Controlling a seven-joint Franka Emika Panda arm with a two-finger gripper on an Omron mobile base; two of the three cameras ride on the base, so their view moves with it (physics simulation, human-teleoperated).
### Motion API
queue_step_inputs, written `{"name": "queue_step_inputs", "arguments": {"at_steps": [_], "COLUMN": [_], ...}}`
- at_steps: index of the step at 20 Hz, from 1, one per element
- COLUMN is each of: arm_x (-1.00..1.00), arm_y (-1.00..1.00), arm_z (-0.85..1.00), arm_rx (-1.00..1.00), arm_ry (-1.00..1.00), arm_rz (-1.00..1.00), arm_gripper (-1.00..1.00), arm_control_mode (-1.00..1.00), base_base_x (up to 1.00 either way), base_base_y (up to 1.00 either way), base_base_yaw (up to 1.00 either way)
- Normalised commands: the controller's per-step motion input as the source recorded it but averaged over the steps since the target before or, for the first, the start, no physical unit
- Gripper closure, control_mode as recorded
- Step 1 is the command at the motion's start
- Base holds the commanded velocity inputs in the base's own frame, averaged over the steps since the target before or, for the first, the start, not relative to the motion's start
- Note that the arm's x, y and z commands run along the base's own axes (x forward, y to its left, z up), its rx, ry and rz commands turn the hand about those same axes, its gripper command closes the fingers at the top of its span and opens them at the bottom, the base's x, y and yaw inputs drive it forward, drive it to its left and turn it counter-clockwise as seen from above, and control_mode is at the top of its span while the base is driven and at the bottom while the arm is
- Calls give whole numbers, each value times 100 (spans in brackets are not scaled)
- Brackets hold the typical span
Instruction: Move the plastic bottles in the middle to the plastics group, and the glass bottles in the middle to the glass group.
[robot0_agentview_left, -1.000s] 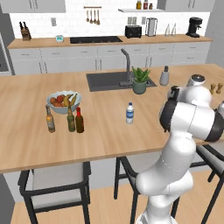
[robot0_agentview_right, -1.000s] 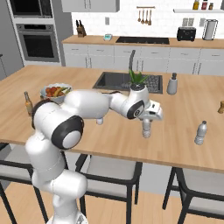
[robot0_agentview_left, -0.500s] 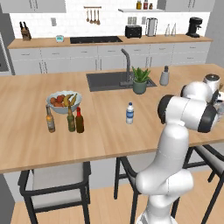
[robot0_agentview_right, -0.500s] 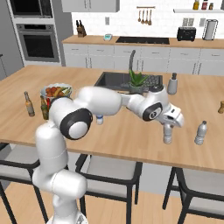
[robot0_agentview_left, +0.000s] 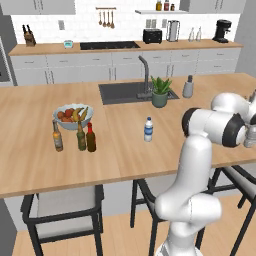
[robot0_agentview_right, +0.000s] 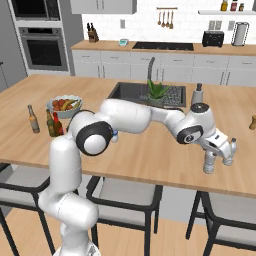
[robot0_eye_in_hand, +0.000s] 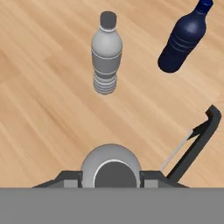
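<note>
Fingers (robot0_eye_in_hand: 70, 177) clamp a plain greyish plastic bottle (robot0_eye_in_hand: 111, 168) from both sides, cap up and seen from above in the hand view; gripper (robot0_agentview_right: 220, 152) holds it upright so it can be stood down without tipping. Landmark: silvery-grey bottle (robot0_eye_in_hand: 106, 52) of the plastics group. Held bottle sits just beside it, near the desk (robot0_agentview_right: 150, 150) front edge at the far right end, so this looks like the drop-off spot. A dark blue bottle (robot0_eye_in_hand: 183, 37) stands beyond the landmark. Blue-label plastic bottle (robot0_agentview_left: 148, 129) is well apart, mid-desk. Red-capped glass bottle (robot0_agentview_left: 91, 138) is further still, touching distance from the green bottle (robot0_agentview_left: 80, 137), with the amber bottle (robot0_agentview_left: 57, 137) a little apart.
</note>
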Motion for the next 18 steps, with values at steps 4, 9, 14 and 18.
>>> {"name": "queue_step_inputs", "arguments": {"at_steps": [4,9,14,18], "arm_x": [-7,0,0,0], "arm_y": [-30,-17,-43,-19], "arm_z": [0,0,0,0], "arm_rx": [0,0,0,0], "arm_ry": [-13,-14,-5,0], "arm_rz": [-5,-1,-7,-5], "arm_gripper": [100,100,100,100], "arm_control_mode": [-100,-100,-100,-100], "base_base_x": [0,0,0,0], "base_base_y": [0,0,0,0], "base_base_yaw": [0,0,0,0]}}
